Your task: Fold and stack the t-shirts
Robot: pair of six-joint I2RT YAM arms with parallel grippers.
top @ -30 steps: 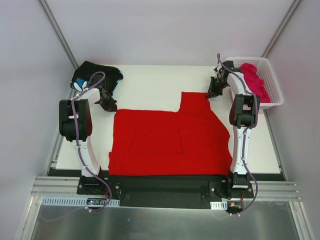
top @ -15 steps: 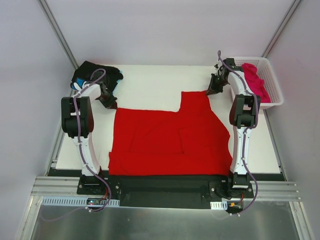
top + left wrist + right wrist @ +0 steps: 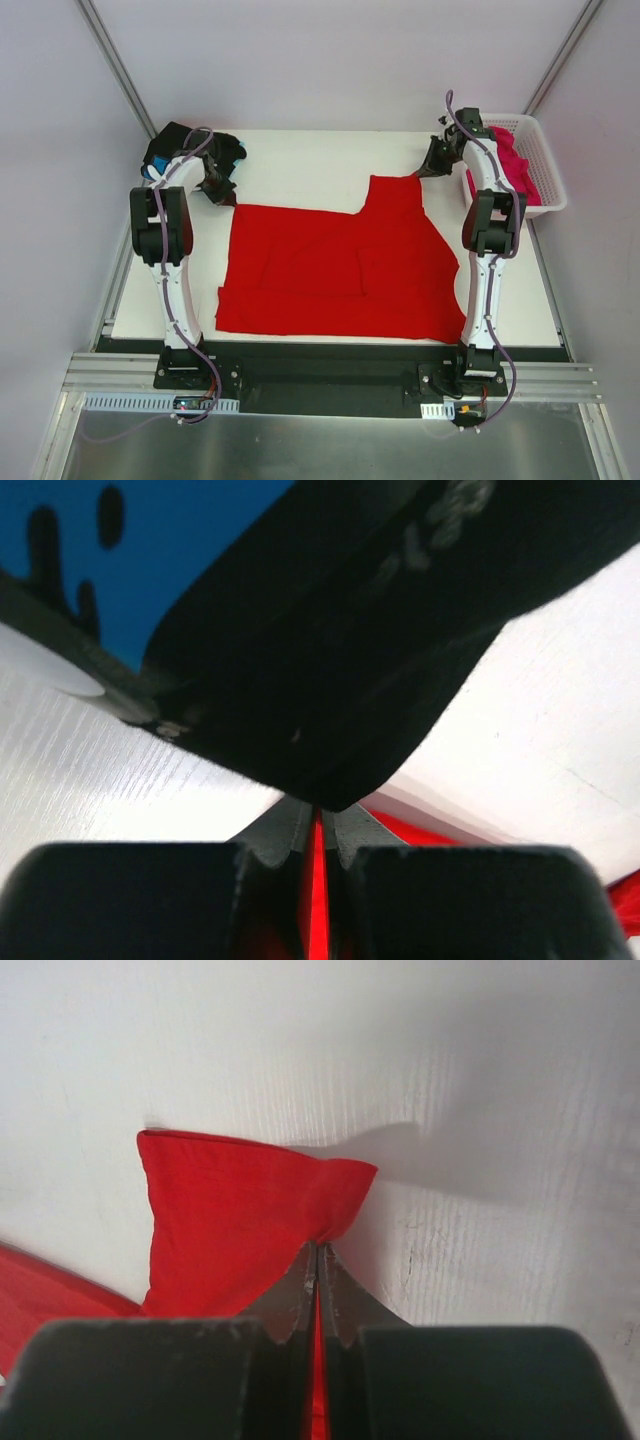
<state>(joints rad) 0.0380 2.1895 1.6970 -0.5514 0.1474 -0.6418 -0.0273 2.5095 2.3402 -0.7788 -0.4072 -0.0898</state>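
A: Where is the red t-shirt (image 3: 340,270) now?

B: It lies spread on the white table (image 3: 300,170), and it fills the middle and the near part, from about 9 o'clock to 3 o'clock. 1 narrow part of it reaches up toward 1 o'clock.

A: And the 2 pincers?

B: The right pincer (image 3: 432,166) is at the far tip of that narrow part, at 1 o'clock. In the right wrist view its jaws are pressed together with red cloth (image 3: 240,1220) pinched between them, and the corner of the cloth fans out on the table in front of the fingers (image 3: 290,1305). The left pincer (image 3: 222,190) is at 10 o'clock, at the far left corner of the red t-shirt. In the left wrist view its jaws are also together, with a thin red strip (image 3: 317,880) between them, so it is clamped on the same shirt.

A: What about the other shirts?

B: The black t-shirt (image 3: 180,145) with a blue and white print is in a heap at 10 o'clock, just behind the left pincer; in the left wrist view it hangs very close above the fingers. The magenta-pink t-shirt (image 3: 510,160) is inside the white basket (image 3: 545,190) at 2 o'clock, beside the right arm.
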